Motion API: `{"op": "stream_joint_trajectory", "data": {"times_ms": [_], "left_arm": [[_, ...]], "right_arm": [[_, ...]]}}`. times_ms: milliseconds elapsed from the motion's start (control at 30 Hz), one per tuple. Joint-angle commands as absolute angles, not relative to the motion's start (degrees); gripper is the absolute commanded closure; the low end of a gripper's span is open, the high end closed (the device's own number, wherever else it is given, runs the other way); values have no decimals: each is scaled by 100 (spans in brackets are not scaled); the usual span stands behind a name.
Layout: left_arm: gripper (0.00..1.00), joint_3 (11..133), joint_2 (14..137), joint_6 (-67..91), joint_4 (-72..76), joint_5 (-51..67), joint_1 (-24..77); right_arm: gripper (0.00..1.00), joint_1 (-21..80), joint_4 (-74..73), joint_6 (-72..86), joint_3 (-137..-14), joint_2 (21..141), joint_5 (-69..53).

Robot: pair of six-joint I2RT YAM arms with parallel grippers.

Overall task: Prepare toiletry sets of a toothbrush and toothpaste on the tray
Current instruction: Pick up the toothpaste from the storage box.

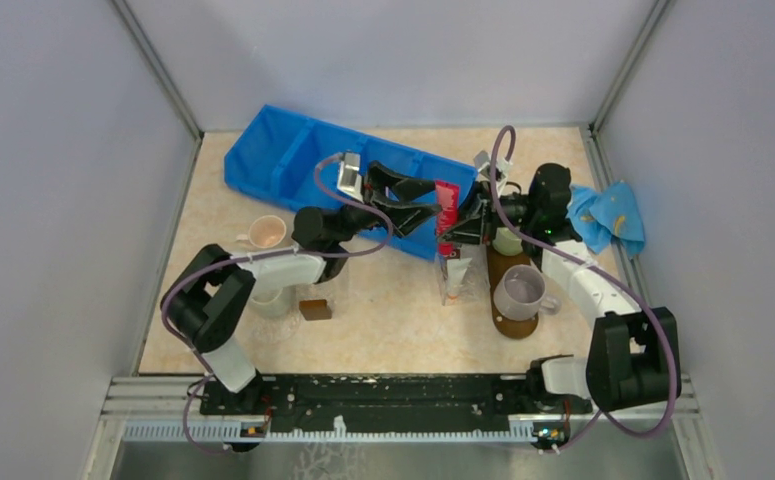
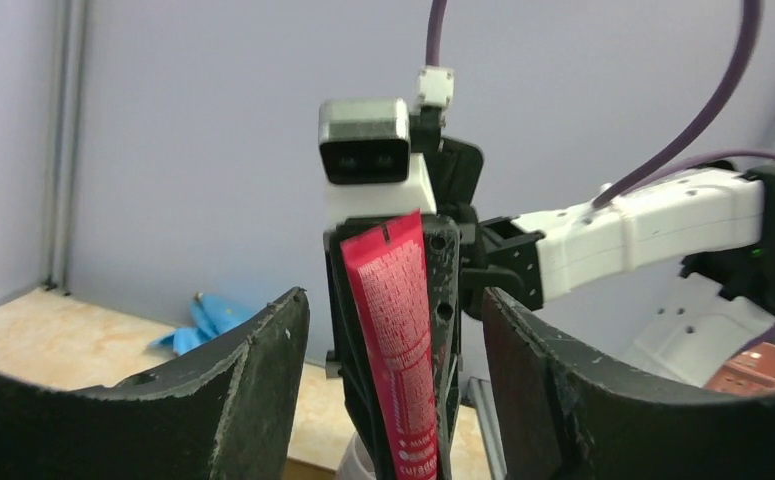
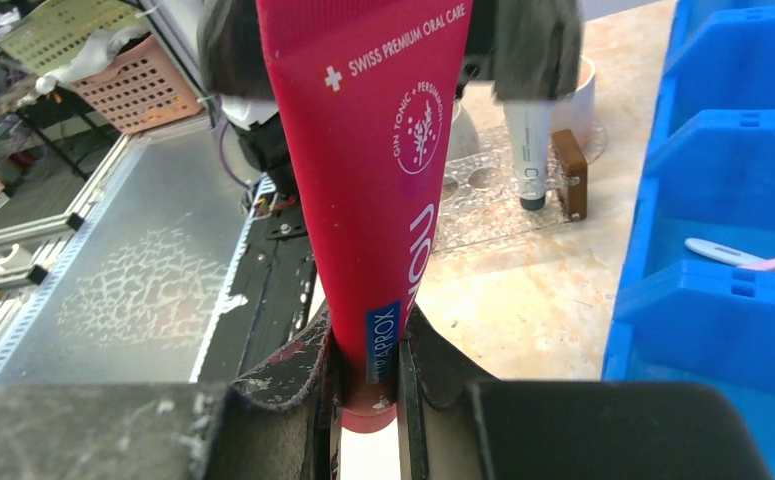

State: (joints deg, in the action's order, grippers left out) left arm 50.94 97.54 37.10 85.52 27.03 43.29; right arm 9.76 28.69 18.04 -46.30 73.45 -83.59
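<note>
While the right gripper [image 3: 368, 365] is pinching the narrow end of a smooth, flat red toothpaste tube [image 3: 373, 150] and holding it up in the air, the left gripper [image 2: 393, 300] is hanging open, with one scuffed black finger on each side of the tube. A grey mug [image 1: 520, 290] is sitting on the long brown tray [image 1: 515, 327] on the pale beige tabletop [image 1: 393, 320]. Farther back, a pink-and-white toothbrush [image 3: 733, 255] is lying in the blue plastic bin [image 1: 273, 160], with plain grey walls [image 1: 383, 60] behind.
</note>
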Motion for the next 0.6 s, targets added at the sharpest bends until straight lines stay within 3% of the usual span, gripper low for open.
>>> {"op": "stream_joint_trajectory", "data": {"times_ms": [0,367,567], "left_arm": [[30,5682,9861,4848,8963,4205,3936],[34,6734,10728,6501,9703,5503,3775],[46,6840,10756,6432,9598,5614,3889]], "right_arm": [[98,1046,3245,1772,-4888,7093,-8857],[98,1046,3304,1802,-4887,7095,-9026],[98,1046,3304,1794,-4871,7126,-8996]]}}
